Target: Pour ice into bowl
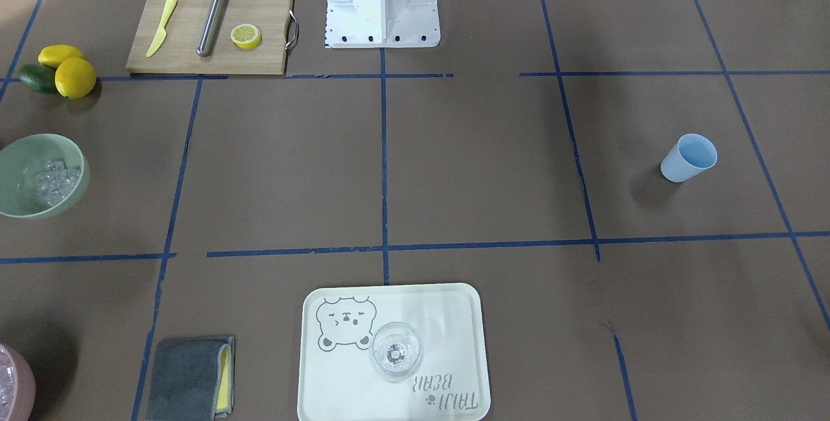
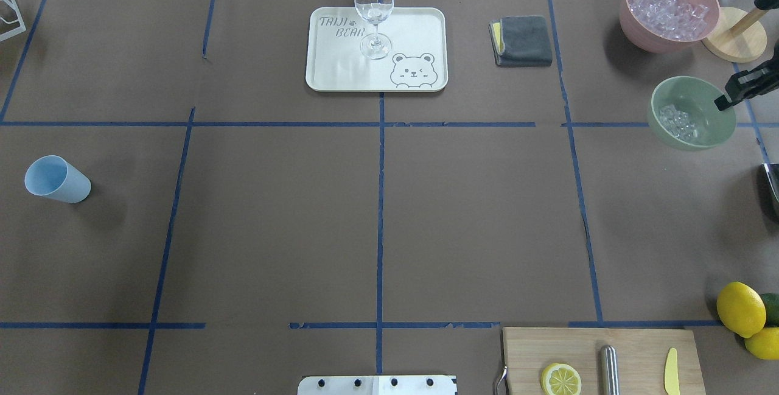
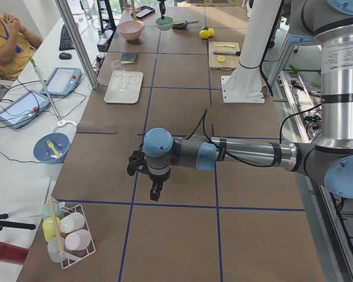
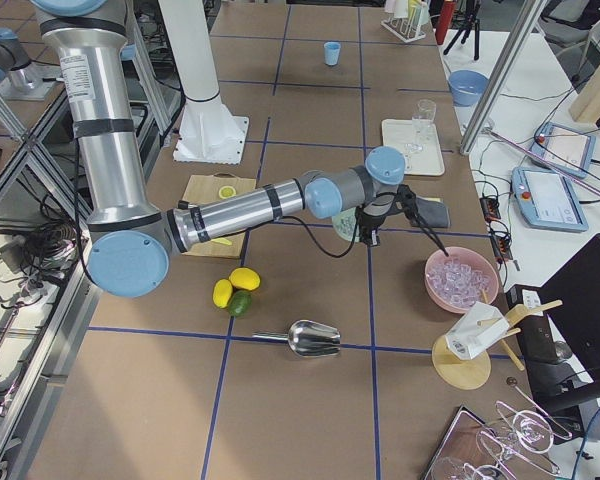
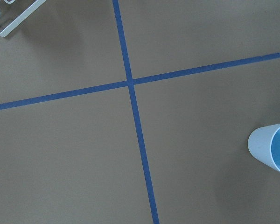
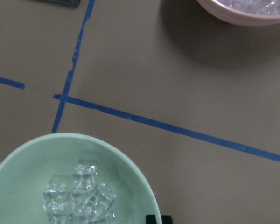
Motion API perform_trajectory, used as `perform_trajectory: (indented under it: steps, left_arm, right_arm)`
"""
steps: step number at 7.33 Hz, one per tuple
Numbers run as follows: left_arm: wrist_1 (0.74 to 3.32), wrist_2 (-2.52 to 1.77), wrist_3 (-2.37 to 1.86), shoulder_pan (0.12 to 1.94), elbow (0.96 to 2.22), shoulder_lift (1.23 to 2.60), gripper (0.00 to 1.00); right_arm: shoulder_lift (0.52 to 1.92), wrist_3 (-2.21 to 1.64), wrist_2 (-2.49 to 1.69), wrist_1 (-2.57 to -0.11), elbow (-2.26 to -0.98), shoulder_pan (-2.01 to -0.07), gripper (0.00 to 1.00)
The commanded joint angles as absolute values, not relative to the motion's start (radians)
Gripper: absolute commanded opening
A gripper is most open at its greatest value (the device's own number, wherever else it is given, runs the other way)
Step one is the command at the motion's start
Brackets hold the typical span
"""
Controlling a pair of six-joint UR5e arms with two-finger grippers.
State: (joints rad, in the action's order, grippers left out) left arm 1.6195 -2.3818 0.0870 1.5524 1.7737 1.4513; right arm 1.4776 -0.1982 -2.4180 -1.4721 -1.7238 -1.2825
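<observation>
The pale mint-green bowl [image 2: 700,94] is held up over the table's far right, and it shows in the front view [image 1: 19,161] and in the right wrist view [image 6: 28,158] too. The ice [image 2: 678,122], a small heap of clear cubes [image 6: 79,198], lies inside it. My right gripper [image 2: 723,103] hangs over the bowl's rim; its tips [image 6: 158,219] look closed together and hold the rim. The blue cup [image 2: 58,180] stands empty at the far left. My left gripper [image 3: 155,192] hovers above the table near it, and I cannot tell if it is open or shut.
A pink bowl [image 2: 668,30] full of ice stands behind the green bowl, beside a wooden stand [image 2: 733,42]. A tray [image 2: 341,72] carries a wine glass [image 2: 373,11]. There are also a grey cloth [image 2: 522,40], a cutting board [image 2: 633,346], lemons [image 2: 739,308] and a metal scoop [image 4: 315,340].
</observation>
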Motion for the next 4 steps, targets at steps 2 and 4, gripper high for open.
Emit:
perform_trajectory:
  steps: [2,4]
  left_arm:
    - [1.624,-2.382,0.087,1.551,1.776,1.454,1.0]
    - [1.624,-2.382,0.087,1.551,1.775,1.454,1.0]
  right_arm:
    - [1.621,-0.338,-2.405,-1.24,-1.723,-1.211,0.0]
    - [1.644,-0.521,-2.298,-1.093,-1.709,-1.091,0.0]
